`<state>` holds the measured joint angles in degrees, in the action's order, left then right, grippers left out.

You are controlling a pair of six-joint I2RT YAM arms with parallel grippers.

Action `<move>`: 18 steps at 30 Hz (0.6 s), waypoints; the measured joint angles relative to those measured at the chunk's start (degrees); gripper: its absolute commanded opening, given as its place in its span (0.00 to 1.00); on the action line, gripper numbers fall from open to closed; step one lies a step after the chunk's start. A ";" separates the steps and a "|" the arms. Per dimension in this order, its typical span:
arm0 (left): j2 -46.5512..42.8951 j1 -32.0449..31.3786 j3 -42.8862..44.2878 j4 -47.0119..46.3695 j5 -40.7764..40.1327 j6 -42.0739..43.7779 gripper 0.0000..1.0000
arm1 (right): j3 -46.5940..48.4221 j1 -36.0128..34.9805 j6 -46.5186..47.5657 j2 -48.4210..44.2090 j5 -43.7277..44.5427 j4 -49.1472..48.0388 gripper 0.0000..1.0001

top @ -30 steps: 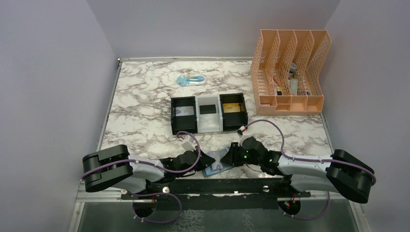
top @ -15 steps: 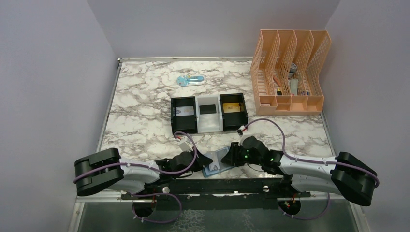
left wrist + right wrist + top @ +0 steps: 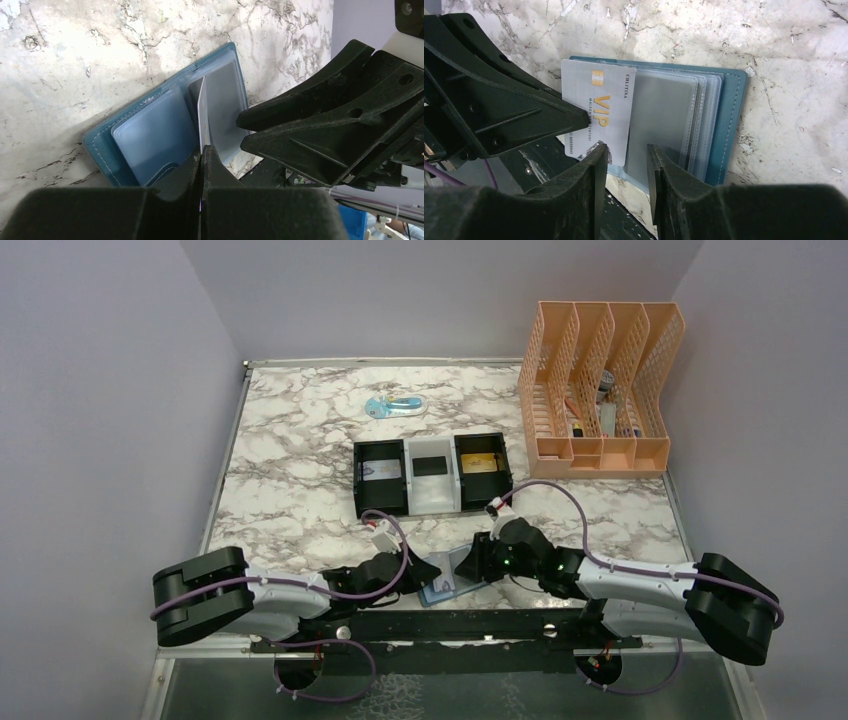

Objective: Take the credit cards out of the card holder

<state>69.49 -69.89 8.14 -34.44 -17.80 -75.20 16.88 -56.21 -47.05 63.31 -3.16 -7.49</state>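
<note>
The teal-blue card holder lies open near the table's front edge, between both grippers; it also shows in the top view and the left wrist view. A white card marked VIP sticks out of its clear sleeves to the left. My left gripper is shut on that card's edge, which stands edge-on in the left wrist view. My right gripper is open, its jaws a little apart over the holder's near edge and the card's corner. In the top view the left gripper and right gripper almost meet.
A black-and-white three-compartment tray with cards in it stands mid-table. A peach file organizer stands at the back right. A small blue object lies at the back. The black base rail runs just in front of the holder.
The left arm has drawn back a little to the left with the card in its jaws. The right gripper has opened slightly wider. The holder has stayed put.
</note>
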 measured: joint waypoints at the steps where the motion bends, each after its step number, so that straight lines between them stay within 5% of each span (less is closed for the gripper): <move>1: -0.24 0.00 0.00 0.24 0.00 0.17 0.00 | 0.00 0.00 0.02 0.00 -0.04 0.00 0.36; 18: -11.19 0.00 -1.86 6.47 0.17 1.22 0.00 | 0.66 0.00 0.20 3.56 -2.45 -3.85 0.39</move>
<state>58.30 -69.89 6.28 -27.97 -17.63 -73.97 17.54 -56.21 -46.85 66.87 -5.61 -11.33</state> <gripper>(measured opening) 0.013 0.377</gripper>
